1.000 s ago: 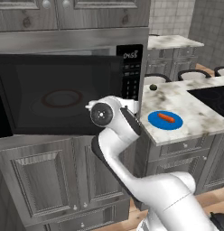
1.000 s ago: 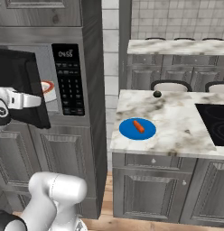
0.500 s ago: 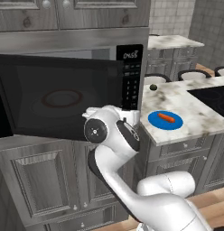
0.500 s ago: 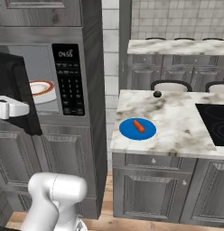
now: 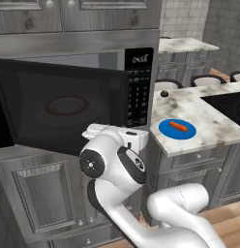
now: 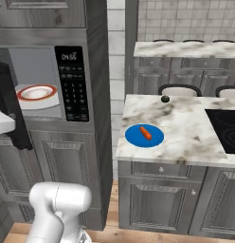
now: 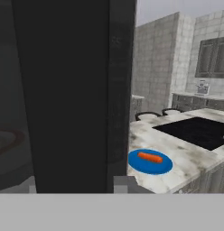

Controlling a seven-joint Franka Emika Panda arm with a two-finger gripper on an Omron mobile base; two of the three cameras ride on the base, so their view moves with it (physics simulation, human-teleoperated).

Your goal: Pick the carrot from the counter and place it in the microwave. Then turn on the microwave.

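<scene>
Microwave (image 6: 53, 85), built-in, black: standing at far left with door (image 5: 59, 109) swinging open toward the room; dark glass of the door showing the plate's red rim faintly through it; grey interior holding a white plate with red rim (image 6: 36, 92) in the right base view; keypad panel (image 5: 139, 85) with lit digital display sitting on the right side of the unit.

Gripper (image 7: 77, 182): hanging low in front of the open door, near its free edge; two grey fingertips (image 7: 125, 182) showing at the bottom of the hand view with the dark door handle rising between them; clasping the microwave door's handle.

Counter (image 6: 185, 128), white-and-grey marble over grey panelled cabinets: lying to the right of the microwave.

Round blue plate (image 6: 144, 135): resting near the counter's front left corner.

Carrot (image 6: 145, 133) (image 5: 178, 127) (image 7: 150, 157), short orange stick: lying on the blue plate, well apart from the gripper.

Small dark round object (image 6: 165, 99): sitting farther back on the counter.

Black cooktop (image 6: 226, 126): occupying the counter's right end.
</scene>
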